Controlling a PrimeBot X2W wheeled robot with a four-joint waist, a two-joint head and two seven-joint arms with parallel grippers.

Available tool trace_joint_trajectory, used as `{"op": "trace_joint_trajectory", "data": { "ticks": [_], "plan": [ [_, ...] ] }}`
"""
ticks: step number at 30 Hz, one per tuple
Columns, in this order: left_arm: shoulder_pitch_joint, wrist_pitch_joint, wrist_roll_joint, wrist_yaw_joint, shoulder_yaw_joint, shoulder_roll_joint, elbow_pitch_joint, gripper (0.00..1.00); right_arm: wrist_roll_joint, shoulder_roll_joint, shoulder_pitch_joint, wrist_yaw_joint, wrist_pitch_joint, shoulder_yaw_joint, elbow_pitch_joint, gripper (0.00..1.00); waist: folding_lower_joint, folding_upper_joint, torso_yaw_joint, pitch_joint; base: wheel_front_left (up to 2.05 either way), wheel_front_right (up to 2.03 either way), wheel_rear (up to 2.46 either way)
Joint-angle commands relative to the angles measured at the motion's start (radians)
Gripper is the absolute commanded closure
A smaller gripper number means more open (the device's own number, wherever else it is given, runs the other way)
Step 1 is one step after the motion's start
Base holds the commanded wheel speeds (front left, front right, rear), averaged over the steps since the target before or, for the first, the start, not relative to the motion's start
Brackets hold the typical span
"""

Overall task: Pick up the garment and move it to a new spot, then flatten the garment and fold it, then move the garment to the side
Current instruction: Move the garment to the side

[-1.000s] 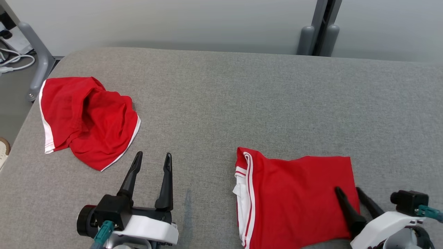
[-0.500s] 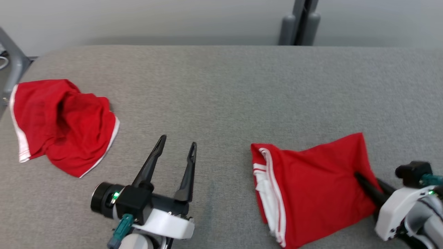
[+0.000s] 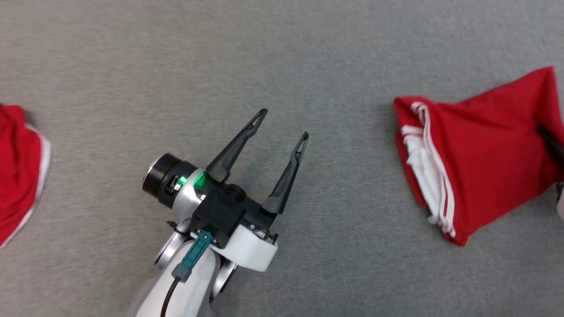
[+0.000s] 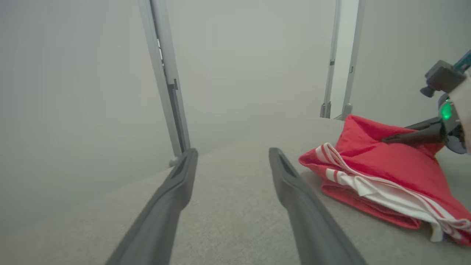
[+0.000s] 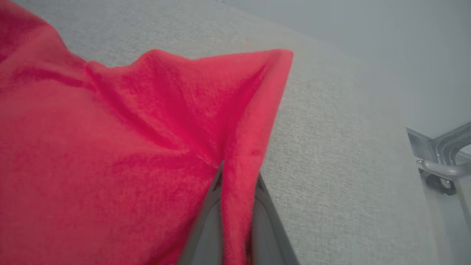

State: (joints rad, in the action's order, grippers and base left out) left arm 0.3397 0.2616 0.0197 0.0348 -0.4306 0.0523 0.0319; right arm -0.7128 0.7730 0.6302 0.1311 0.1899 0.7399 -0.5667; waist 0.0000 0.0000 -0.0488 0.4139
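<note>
At the far left edge of the head view lay a crumpled red cloth (image 3: 17, 171), soft and rumpled, with a thin white band curving along its border. To its right the left gripper (image 3: 283, 124) was poised above the grey tabletop (image 3: 343, 57). Its two long, tapering black fingers were spread wide in a V with nothing between them, and each tip ended in a narrow slotted point. Behind the fingers sat a glossy white wrist shell, a black cylinder and a small green light. The tabletop was covered in a coarse, matte woven fabric, flat throughout.

Further right lay the folded red garment (image 3: 484, 154), a roughly rectangular packet of smooth knit resting on the tabletop. White layers and narrow red-and-white stripes were bunched along its left edge, and its right side rose into a tent-like ridge. There the right gripper (image 5: 239, 176) was clamped on a fold of the red fabric near that edge, the cloth pinched between its two dark fingers, with creases fanning out from the pinch. In the left wrist view, pale metal posts (image 4: 165, 73) stood beyond the table.
</note>
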Motion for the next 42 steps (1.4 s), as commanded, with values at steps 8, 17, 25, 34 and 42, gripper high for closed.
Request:
{"op": "trace_joint_trajectory", "data": {
  "ticks": [8, 17, 25, 34, 42],
  "plan": [
    [0.135, 0.004, -0.040, 0.028, -0.022, 0.029, 0.035, 0.00, -0.014, 0.038, 0.203, -0.001, 0.062, 0.028, -0.139, 1.00, 0.0000, 0.0000, -0.195, 0.198, 0.00, 0.00, 0.00],
    [0.197, 0.002, -0.031, 0.025, -0.004, 0.053, 0.036, 0.00, -0.025, 0.084, 0.361, -0.001, 0.068, 0.064, -0.289, 1.00, 0.0000, 0.0000, -0.196, 0.281, 0.00, 0.00, 0.00],
    [0.189, -0.001, -0.026, 0.003, 0.006, 0.079, 0.040, 0.00, 0.006, 0.091, 0.452, -0.001, 0.076, 0.090, -0.402, 1.00, 0.0000, 0.0000, -0.170, 0.324, 0.00, 0.00, 0.00],
    [0.171, -0.002, -0.007, 0.002, -0.021, 0.076, 0.063, 0.00, 0.122, 0.094, 0.564, -0.001, 0.076, 0.146, -0.565, 0.00, 0.0000, 0.0000, -0.143, 0.295, 0.00, 0.00, 0.00],
    [0.138, 0.002, 0.046, -0.007, -0.025, 0.023, 0.060, 0.00, 0.180, 0.068, 0.546, -0.001, 0.076, 0.015, -0.462, 0.00, 0.0000, 0.0000, -0.075, 0.102, 0.00, 0.00, 0.00]
  ]
}}
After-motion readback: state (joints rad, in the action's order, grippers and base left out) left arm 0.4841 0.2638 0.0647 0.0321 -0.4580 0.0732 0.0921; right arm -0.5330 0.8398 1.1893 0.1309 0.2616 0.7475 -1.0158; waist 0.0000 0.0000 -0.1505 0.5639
